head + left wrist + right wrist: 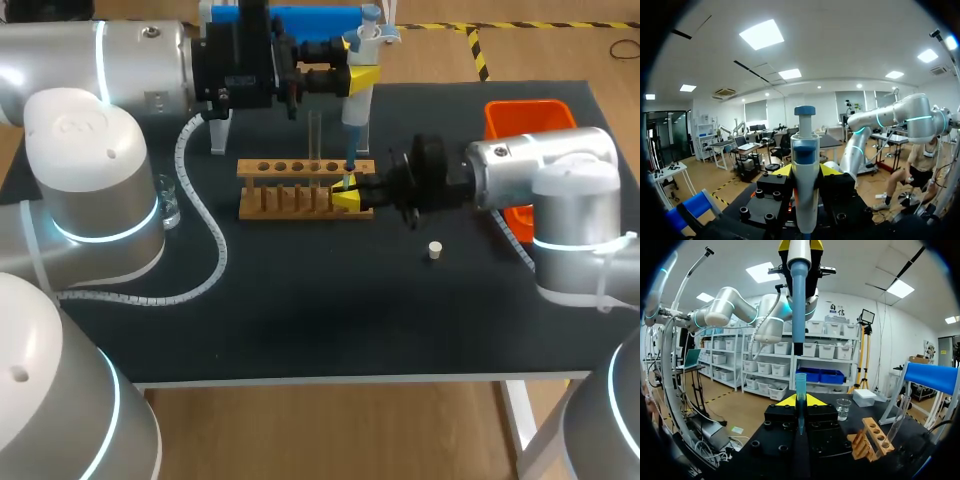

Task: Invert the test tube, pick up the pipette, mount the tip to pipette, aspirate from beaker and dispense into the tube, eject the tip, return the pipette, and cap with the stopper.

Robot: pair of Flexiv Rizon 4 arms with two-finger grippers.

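- A desk (300, 330) with a matt black top, a pale edge strip and white legs is seen from above; its bare part is the wide stretch along the near edge.
- A wooden rack (290, 200) is set near the middle of the desk, lying lengthwise along it, with a row of holes in its top bar.
- A clear test tube (315, 140) is stood upright in a hole toward the rack's right end.
- The pipette (357, 105) is held upright above the rack's right end, pinched at its white body by the left gripper (362, 76), whose yellow fingertips are pressed to it from both sides.
- The blue tip (800, 395) is held upright at the rack's right end, pinched between the fingers of the right gripper (349, 195).
- The pipette's blue shaft is lined up straight over the tip's open mouth; a small gap is seen between them in the right wrist view.
- A small glass beaker (168, 205) is placed toward the left edge, partly hidden by the left arm.
- A white stopper (434, 250) is left on the bare black top, to the right of the rack and nearer the front edge.
- An orange bin (520, 115) is set at the right edge, partly covered by the right arm.
- A blue and white stand (300, 22) is placed at the far edge.
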